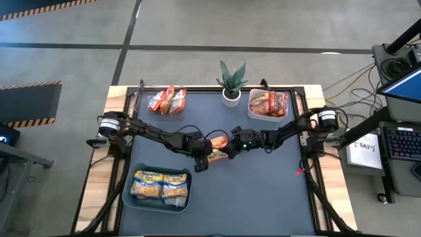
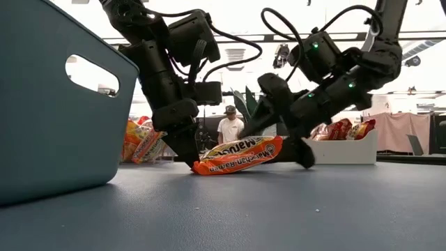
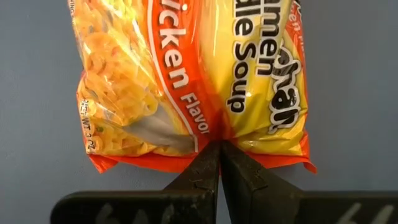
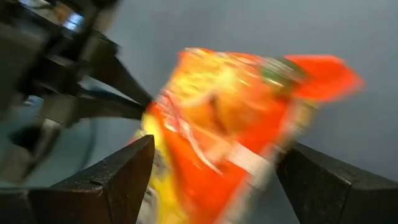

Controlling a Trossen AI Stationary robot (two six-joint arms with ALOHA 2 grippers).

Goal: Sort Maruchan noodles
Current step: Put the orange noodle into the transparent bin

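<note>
Orange-and-yellow ramen packet [image 3: 193, 81] with black and white lettering lies on the dark blue-grey tabletop [image 1: 263, 191]; yellow-and-blue packets [image 1: 161, 185] fill a blue bin [image 1: 127, 195]; red packets [image 1: 268, 104] fill a white bin [image 1: 252, 113].

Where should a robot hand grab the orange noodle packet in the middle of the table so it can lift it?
Best by the flat sealed edge at one short end. The orange packet lies nearly flat on the table, so its thin crimped ends stick out sideways, easy to pinch from the side. The left gripper is shut on one end seam; the right gripper straddles the other end, open.
</note>
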